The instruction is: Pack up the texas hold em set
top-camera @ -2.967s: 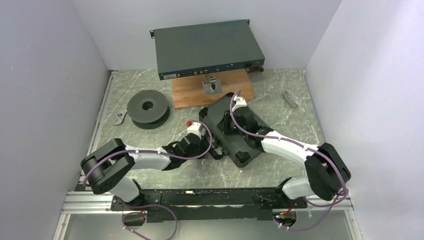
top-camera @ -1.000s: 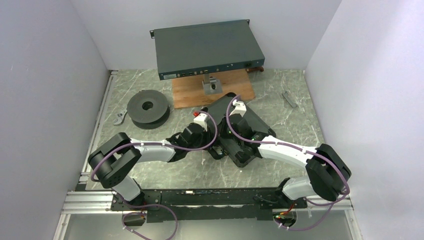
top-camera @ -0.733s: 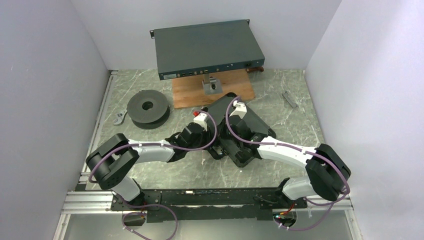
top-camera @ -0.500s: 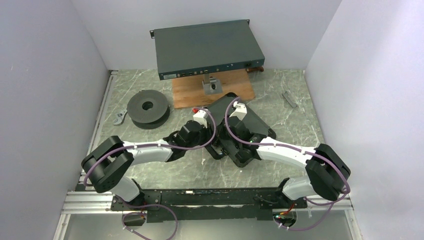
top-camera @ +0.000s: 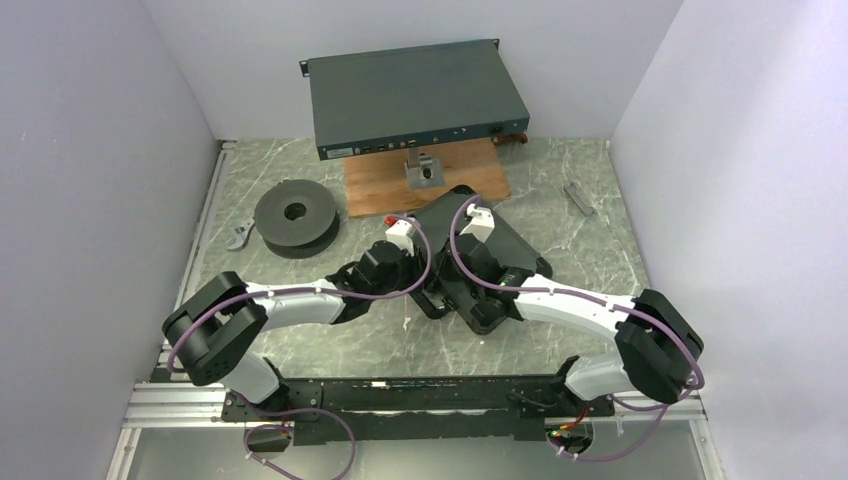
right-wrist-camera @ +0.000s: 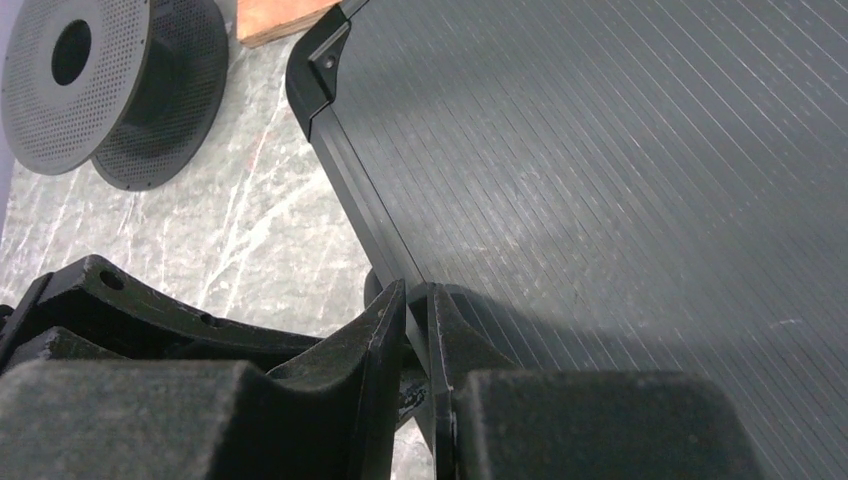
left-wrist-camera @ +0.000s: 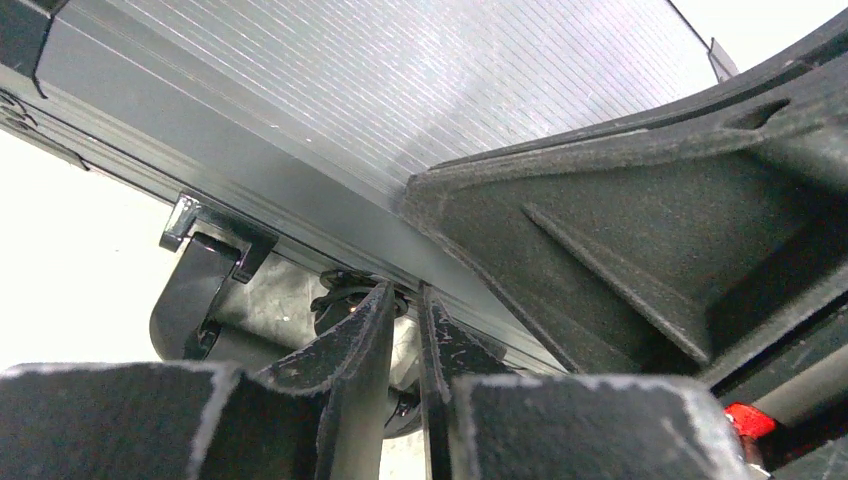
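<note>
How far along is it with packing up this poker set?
Done: the case is closed, ribbed lid down, and nothing of the set shows outside it. In hand: the left gripper and right gripper, both shut, sit at its near edge, by a clip. Left: whether that clip is fastened cannot be told.

Lying on the grey marbled bench [top-camera: 590, 255]: black case [top-camera: 515, 250] at centre, dark spool [top-camera: 294, 215] left, wooden board [top-camera: 375, 190] behind.
</note>
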You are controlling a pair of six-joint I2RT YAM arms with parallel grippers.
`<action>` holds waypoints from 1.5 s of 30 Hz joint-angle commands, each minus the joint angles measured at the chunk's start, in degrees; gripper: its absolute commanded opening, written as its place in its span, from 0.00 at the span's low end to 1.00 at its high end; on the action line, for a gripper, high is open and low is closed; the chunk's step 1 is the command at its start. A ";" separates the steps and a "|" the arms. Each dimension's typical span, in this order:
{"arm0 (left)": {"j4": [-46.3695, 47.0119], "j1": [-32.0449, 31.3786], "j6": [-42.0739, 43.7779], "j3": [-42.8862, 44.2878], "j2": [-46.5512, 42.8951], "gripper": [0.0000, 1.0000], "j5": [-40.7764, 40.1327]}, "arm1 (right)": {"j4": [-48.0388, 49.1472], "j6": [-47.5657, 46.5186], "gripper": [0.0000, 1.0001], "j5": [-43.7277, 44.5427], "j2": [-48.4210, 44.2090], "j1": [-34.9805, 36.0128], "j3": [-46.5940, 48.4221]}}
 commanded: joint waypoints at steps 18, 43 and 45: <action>6.74 -0.13 -2.56 -8.64 -9.40 0.32 -3.29 | -34.34 -3.04 0.32 -8.37 -4.86 3.57 1.67; 13.03 -0.38 -2.85 -4.83 7.74 0.10 0.26 | -43.28 2.85 0.53 3.43 -21.68 3.57 1.24; 12.64 -0.40 -2.80 -4.39 8.40 0.10 0.20 | -43.44 2.86 0.53 3.50 -21.50 3.57 1.32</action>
